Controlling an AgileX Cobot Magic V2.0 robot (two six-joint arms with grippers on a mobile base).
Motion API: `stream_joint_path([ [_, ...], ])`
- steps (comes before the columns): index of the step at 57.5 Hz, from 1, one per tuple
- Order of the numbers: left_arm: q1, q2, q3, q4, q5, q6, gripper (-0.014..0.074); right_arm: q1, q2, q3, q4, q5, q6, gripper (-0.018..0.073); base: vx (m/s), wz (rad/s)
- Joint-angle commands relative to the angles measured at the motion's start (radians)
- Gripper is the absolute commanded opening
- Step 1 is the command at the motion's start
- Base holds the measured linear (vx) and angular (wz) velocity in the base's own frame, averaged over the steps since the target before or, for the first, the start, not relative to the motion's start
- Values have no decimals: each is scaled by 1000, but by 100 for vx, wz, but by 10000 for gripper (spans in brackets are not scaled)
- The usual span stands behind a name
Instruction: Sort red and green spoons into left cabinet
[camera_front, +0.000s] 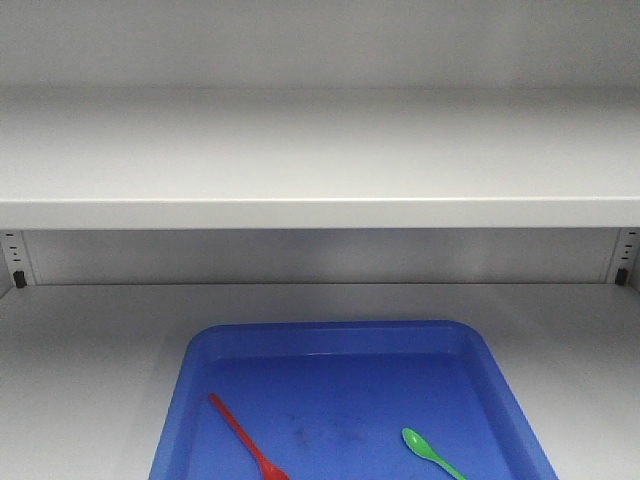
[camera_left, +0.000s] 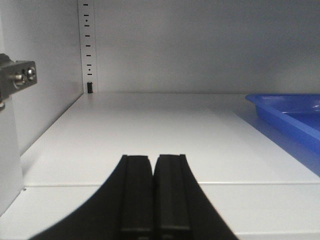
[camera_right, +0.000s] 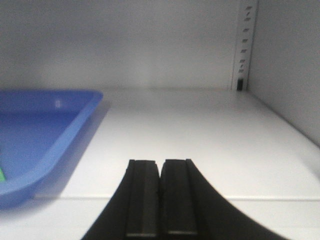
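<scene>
Spoons: red spoon (camera_front: 245, 440) and green spoon (camera_front: 432, 453) lie apart in the blue tray (camera_front: 340, 335), red toward its left, green toward its right, both running off the bottom of the front view.
Handling: likely light, stiff, slick plastic; thin handles lying flat leave little to pinch, so the mid-handle looks the best hold.
Left pincer (camera_left: 152, 200): fingers pressed together, holding nothing, in front of the shelf (camera_left: 150, 135), left of the tray.
Right pincer (camera_right: 160, 205): fingers together, empty, right of the tray.
Obstacles: raised tray rim; upper shelf (camera_front: 320, 212) limits headroom; slotted rail (camera_left: 88, 50) and side wall nearby.
</scene>
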Motion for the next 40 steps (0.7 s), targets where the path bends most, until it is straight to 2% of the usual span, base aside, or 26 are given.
stream_joint_path([
  [1, 3, -20, 18, 0, -69, -9, -3, -7, -93, 17, 21, -53, -7, -3, 0, 0],
  [11, 3, -20, 18, 0, -69, -9, -3, -7, -211, 20, 16, 98, -7, -3, 0, 0],
  [40, 3, -19, 18, 0, -69, -9, -3, -4, -206, 20, 20, 134, -2, -3, 0, 0],
])
